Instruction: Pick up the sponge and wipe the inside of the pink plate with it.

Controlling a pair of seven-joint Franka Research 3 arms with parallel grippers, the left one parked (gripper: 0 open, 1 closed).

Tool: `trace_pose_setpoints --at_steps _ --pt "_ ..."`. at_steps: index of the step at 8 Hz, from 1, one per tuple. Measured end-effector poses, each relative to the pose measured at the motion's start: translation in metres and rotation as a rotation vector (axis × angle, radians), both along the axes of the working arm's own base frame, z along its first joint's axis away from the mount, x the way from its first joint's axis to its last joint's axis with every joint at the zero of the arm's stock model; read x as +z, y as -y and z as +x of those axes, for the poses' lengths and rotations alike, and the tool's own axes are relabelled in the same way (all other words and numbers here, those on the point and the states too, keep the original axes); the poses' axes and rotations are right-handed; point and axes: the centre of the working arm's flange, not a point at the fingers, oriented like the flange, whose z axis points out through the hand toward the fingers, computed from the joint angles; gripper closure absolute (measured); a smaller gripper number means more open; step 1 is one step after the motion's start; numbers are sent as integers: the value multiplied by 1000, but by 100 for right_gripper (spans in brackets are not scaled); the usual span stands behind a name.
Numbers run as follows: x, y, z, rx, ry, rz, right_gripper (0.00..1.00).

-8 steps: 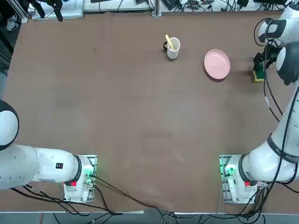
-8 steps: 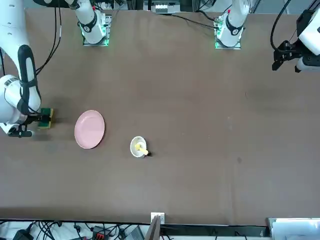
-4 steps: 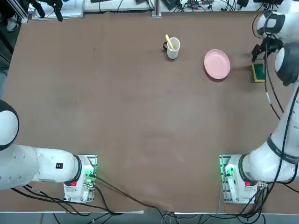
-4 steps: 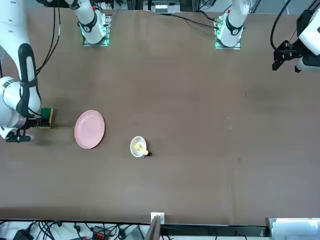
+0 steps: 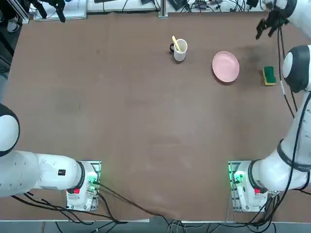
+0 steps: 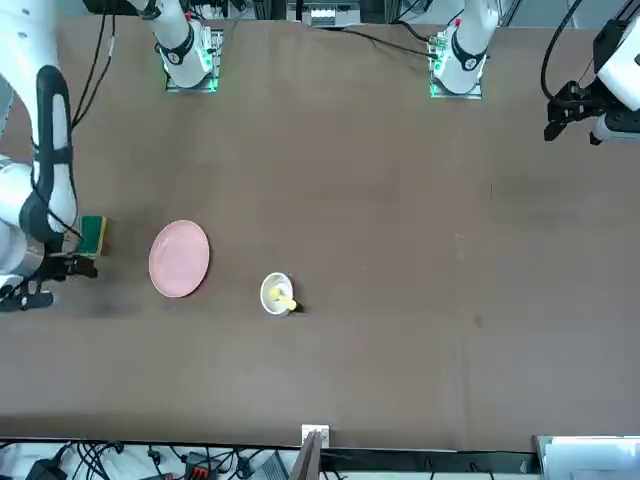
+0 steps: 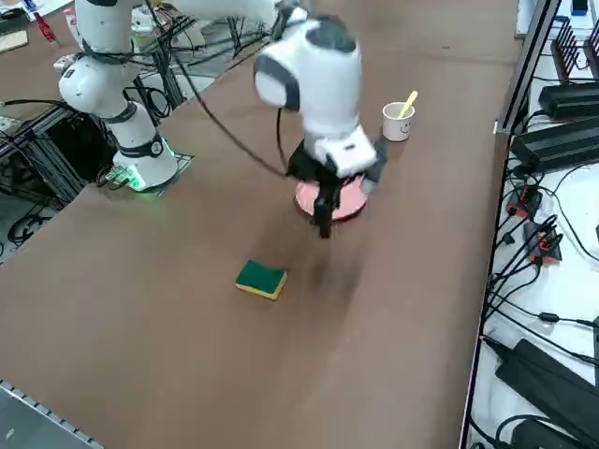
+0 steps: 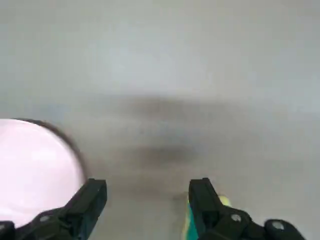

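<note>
A green-and-yellow sponge, green face up, is seen flat on the desk, near a round, pale-pink plate.

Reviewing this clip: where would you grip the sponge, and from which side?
I'd take the sponge by its two long edges, coming from above: it lies flat, a low oblong block with its green face up, so its narrower width likely suits the open right gripper.

A robotics lab or workshop is suggested: two robot arm bases are mounted along the near edge of a wide brown table, and beyond its far edge, tangled cables and black electronics boxes are spread over white worktops.
</note>
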Motion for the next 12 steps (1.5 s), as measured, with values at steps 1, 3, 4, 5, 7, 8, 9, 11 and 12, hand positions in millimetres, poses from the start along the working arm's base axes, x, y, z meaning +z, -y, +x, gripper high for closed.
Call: trace_pose_setpoints --at_steps 1,3,4,5,7,8,9,11,12 --pt "28 -13 4 3 24 47 0" --pt "81 -46 3 22 73 90 0" --pt "107 -61 -6 19 61 115 0" --pt "132 -70 -18 20 47 141 0" --pt "179 -65 -43 21 45 154 0" --pt "199 -60 -56 1 38 137 0" --pt "217 -62 -68 -10 31 115 0" --pt "253 -82 -90 -23 40 84 0" --pt "268 -90 -102 -32 48 84 0"
